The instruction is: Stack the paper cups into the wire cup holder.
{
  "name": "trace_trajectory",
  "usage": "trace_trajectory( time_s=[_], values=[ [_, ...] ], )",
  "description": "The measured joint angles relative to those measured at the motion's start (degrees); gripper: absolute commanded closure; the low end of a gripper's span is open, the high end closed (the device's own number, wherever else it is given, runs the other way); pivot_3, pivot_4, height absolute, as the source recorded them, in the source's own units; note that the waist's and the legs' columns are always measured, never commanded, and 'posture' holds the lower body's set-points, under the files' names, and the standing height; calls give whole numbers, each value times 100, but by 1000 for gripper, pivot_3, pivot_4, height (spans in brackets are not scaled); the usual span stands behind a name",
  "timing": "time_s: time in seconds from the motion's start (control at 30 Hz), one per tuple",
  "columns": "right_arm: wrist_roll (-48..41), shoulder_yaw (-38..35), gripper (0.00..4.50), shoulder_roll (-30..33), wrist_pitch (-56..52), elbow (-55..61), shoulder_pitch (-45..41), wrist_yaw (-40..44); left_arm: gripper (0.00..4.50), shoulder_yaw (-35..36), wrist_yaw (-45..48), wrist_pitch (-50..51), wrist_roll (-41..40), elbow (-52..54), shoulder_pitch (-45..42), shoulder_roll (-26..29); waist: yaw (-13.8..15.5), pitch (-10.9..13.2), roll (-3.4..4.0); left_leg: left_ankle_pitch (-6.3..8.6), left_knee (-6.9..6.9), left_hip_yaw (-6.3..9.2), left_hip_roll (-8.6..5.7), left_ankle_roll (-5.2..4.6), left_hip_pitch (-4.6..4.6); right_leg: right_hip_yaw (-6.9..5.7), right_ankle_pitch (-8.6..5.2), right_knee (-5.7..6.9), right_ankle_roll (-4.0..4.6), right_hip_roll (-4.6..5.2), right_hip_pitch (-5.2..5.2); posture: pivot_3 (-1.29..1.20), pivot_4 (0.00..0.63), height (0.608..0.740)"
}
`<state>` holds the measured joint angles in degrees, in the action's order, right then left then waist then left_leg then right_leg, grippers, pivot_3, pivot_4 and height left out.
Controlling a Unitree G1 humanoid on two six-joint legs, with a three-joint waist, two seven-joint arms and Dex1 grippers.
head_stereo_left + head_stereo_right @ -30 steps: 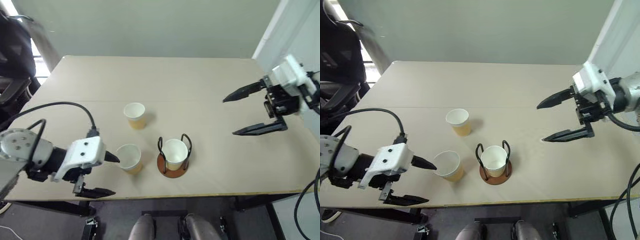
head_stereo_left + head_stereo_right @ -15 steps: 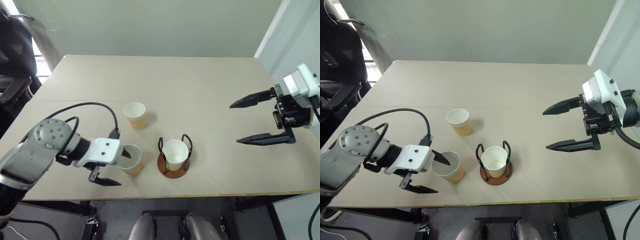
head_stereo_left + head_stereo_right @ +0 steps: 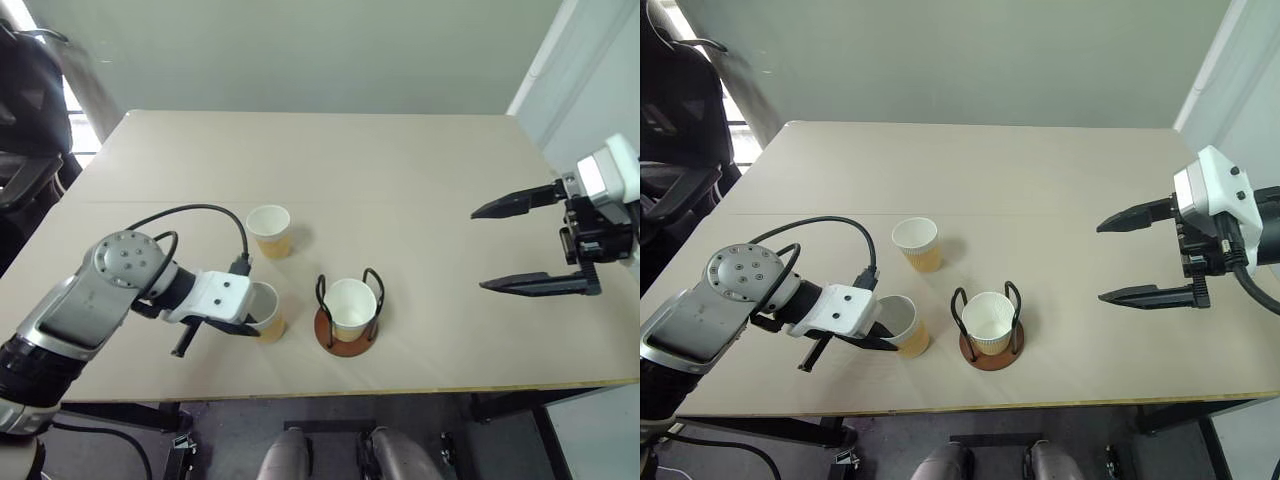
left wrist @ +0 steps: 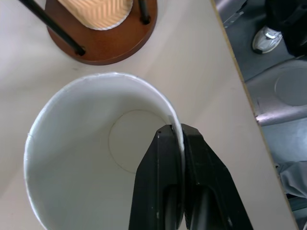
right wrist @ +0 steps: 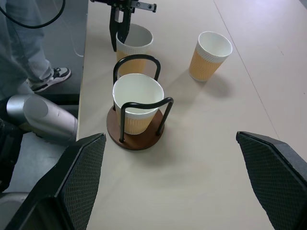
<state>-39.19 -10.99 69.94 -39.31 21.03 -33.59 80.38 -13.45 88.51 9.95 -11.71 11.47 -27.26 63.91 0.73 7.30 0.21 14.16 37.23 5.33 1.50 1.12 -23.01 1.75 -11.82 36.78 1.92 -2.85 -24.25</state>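
The left gripper [image 4: 181, 143] has just snapped shut, pinching the rim of the near tan paper cup with a white inside [image 3: 264, 312]. That cup stands on the beige table [image 3: 400, 180] just beside the round brown wire cup holder [image 3: 347, 318], which already holds one cup, so lifting it in looks next. The right gripper [image 3: 535, 245] waits wide open, well apart.

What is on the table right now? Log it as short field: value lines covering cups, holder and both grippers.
table: beige top
wire cup holder: near front edge, brown base
cup in holder: one, upright between the wire loops
gripped cup: upright on table beside the holder, to the robot's left
free cup: upright, farther back
left gripper: shut on the gripped cup's wall, one finger inside, one outside
right gripper: open, raised over the table's right side, holding nothing
cups left to stack: two
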Motion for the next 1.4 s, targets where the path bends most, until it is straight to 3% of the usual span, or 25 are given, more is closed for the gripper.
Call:
trace_trajectory(
  time_s=[0.17,0.27,0.33,0.43,0.57,0.7,0.87,1.03,1.4],
  values=[
    [-534,-657,0,2,-248,-28,200,-3,4467,85,116,540,-640,152,-291,-117,35,0,-1,-2,12,3,-7,-7,-11,3,-3,1,-11,0,2,0,150,740],
    [-916,-1355,0,27,-552,-63,419,-33,4467,193,160,1030,-1338,81,-1084,-129,83,-2,-6,0,28,7,-10,-11,-15,3,-2,1,-15,0,7,0,150,740],
    [-1158,-1853,0,28,-862,-59,768,-54,4467,97,174,1285,-1977,-116,-1898,146,89,0,-8,8,43,4,-10,-22,-17,9,-2,-1,-19,1,10,0,150,740],
    [-1546,-2601,0,-50,-1283,-51,1080,-244,4467,-235,183,1143,-2450,-829,-3306,63,103,2,4,19,69,7,-21,-40,-17,24,-13,1,-36,1,23,0,150,740],
    [-1786,-3296,0,-128,-1500,135,1425,-572,4467,-1196,186,682,-2991,-939,-3840,-40,74,-15,35,42,86,-1,-44,-72,0,51,-30,-2,-72,6,49,0,150,740],
    [-1970,-3373,0,-222,-1531,531,1609,-943,4467,-2293,189,56,-2959,-1164,-4147,-467,66,-4,26,44,101,-1,-48,-77,-13,56,-23,-2,-90,6,43,0,150,740],
    [-2145,-3625,0,-226,-1604,769,1854,-1292,4467,-3022,193,-797,-2749,-1863,-4781,-883,73,-3,27,58,104,-6,-62,-100,-18,77,-32,-7,-119,8,46,0,150,740],
    [-2325,-3886,0,-213,-1747,975,2075,-1525,4467,-3553,193,-1450,-2555,-2511,-5014,-1325,95,-2,27,77,111,-29,-76,-124,-23,118,-39,-20,-161,13,45,0,150,740],
    [-2485,-4048,0,-166,-1803,1169,2297,-1857,4467,-3965,195,-1617,-3198,-2382,-5368,-1321,92,-5,33,129,152,-86,-76,-197,-45,168,-25,-86,-217,19,44,0,150,740]
  ],
)
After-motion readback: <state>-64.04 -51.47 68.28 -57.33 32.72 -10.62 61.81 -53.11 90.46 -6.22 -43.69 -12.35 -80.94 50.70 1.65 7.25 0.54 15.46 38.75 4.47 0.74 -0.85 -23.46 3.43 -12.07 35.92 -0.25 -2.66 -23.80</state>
